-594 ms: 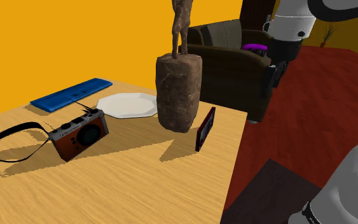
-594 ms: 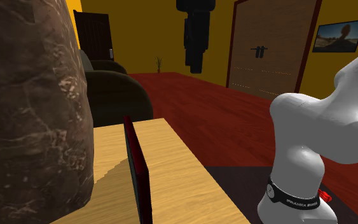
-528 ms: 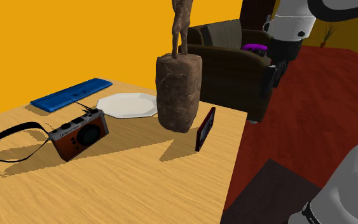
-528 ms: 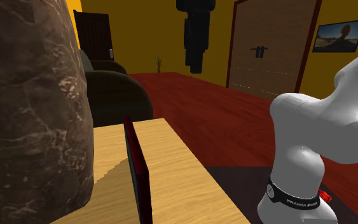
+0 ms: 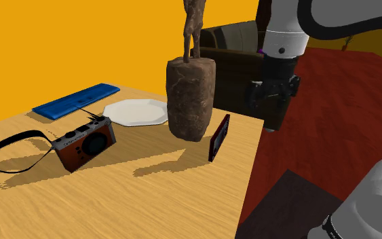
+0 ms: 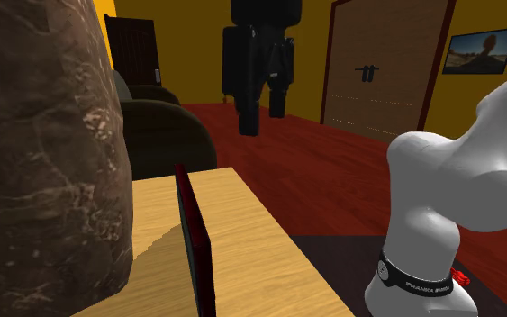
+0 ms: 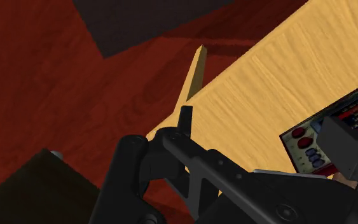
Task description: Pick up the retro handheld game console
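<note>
The handheld game console [image 5: 219,137] is a thin dark red slab standing on edge on the wooden table [image 5: 148,204], leaning by the brown rock statue base [image 5: 191,97]. In the second exterior view the console [image 6: 194,241] shows edge-on beside the rock [image 6: 44,153]. My black gripper [image 5: 272,123] hangs above the table's right edge, to the right of the console and higher than it. Seen in the second exterior view, the gripper [image 6: 262,115] has its fingers apart, open and empty. The wrist view shows the gripper [image 7: 263,133] over the table corner, with the console's face and red buttons [image 7: 308,147] beside one fingertip [image 7: 344,145].
A red camera [image 5: 84,142] with a black strap, a white plate [image 5: 136,111] and a flat blue object [image 5: 75,100] lie farther along the table. A dark armchair [image 5: 240,64] stands behind the table. Red floor [image 5: 332,122] and a dark mat [image 5: 284,207] lie beyond the table's edge.
The arm has swung toward the shoulder view's left and come lower, bringing the gripper nearer the table edge and the console. The console, camera and plate have not moved.
</note>
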You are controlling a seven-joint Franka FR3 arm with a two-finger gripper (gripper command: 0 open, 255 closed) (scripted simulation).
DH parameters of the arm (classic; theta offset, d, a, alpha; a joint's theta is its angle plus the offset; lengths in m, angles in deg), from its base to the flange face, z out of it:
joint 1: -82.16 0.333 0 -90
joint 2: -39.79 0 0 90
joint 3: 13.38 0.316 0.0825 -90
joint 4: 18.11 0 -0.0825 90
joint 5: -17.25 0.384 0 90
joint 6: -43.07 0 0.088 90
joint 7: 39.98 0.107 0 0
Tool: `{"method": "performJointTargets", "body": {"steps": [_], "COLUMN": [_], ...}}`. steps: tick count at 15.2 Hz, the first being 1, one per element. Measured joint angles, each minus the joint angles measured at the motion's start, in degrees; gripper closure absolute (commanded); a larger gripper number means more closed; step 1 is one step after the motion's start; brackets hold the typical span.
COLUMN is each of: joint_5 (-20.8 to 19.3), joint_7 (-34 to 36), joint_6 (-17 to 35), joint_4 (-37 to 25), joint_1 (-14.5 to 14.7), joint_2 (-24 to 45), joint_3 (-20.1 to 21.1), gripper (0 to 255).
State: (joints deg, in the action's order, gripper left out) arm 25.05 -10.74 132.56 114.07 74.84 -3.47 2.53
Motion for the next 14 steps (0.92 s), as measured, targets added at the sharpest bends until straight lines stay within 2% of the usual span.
{"method": "performJointTargets", "body": {"steps": [4, 9, 11, 14], "joint_5": [5.32, 8.88, 9.32, 9.72], "joint_7": [18.81, 41.91, 45.87, 47.0], "joint_6": [2.83, 7.1, 9.5, 12.11], "joint_4": [-1.3, -6.98, -7.11, -5.78], "joint_1": [-4.17, -11.15, -12.31, -12.7], "joint_2": [3.17, 10.95, 12.05, 10.69], "joint_3": [7.67, 17.05, 18.77, 19.54], "gripper": [0, 0, 0, 0]}}
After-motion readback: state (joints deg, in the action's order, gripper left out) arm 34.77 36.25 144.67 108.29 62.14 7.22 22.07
